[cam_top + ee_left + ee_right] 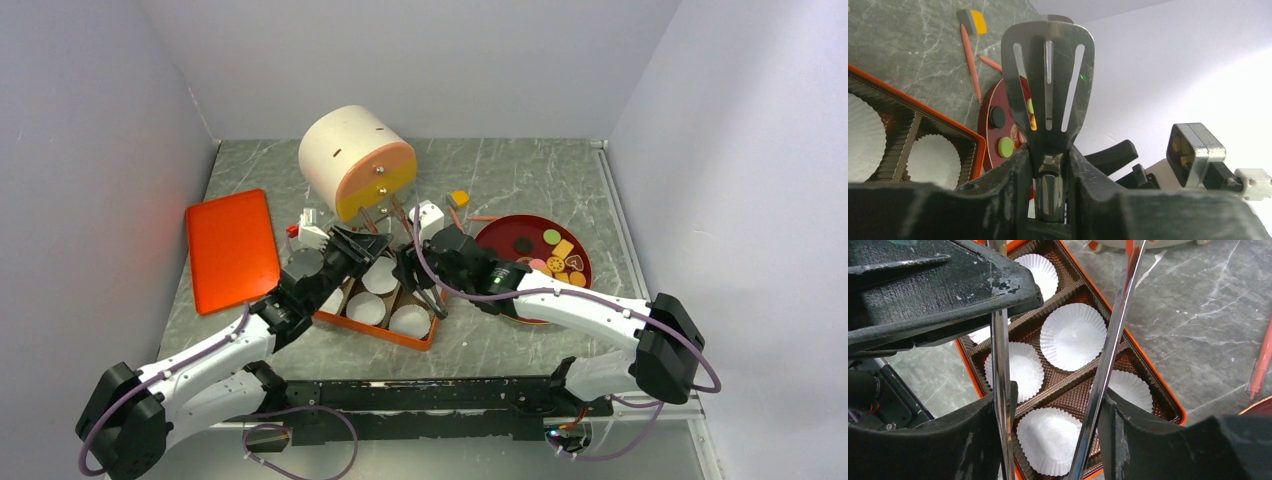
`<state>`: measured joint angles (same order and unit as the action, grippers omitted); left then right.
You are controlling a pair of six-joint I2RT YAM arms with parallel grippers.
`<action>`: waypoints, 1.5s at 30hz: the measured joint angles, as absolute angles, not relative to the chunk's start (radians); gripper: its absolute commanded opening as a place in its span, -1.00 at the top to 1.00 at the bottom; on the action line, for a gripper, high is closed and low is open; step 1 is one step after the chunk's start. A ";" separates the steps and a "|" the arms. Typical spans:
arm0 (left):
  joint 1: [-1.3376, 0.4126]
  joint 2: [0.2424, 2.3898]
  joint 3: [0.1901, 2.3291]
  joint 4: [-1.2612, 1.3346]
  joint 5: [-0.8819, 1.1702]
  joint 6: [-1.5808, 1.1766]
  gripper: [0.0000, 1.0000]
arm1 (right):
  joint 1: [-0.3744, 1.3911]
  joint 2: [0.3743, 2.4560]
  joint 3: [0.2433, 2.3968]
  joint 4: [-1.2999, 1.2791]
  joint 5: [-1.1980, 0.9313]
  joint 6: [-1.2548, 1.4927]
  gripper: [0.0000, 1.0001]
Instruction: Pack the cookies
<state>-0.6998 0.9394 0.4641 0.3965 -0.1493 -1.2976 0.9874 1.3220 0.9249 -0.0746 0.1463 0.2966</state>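
Note:
The cookies, small flat pieces in black, green, orange and pink, lie on a dark red plate at the right. The left wrist view shows a green cookie and a black one on the plate. My left gripper is shut on the stem of metal tongs with a slotted blade. My right gripper hangs over the orange box of white paper cups. Its fingers press on the tongs' two arms.
The orange box sits in the middle of the table, its orange lid at the left. A big white and yellow cylinder lies behind. A small yellow-tipped tool and orange sticks lie near the plate. Walls close three sides.

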 measured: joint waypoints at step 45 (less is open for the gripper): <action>-0.704 1.028 0.470 0.348 -0.128 -1.280 0.01 | 0.989 1.321 0.955 -0.164 -0.060 0.246 0.11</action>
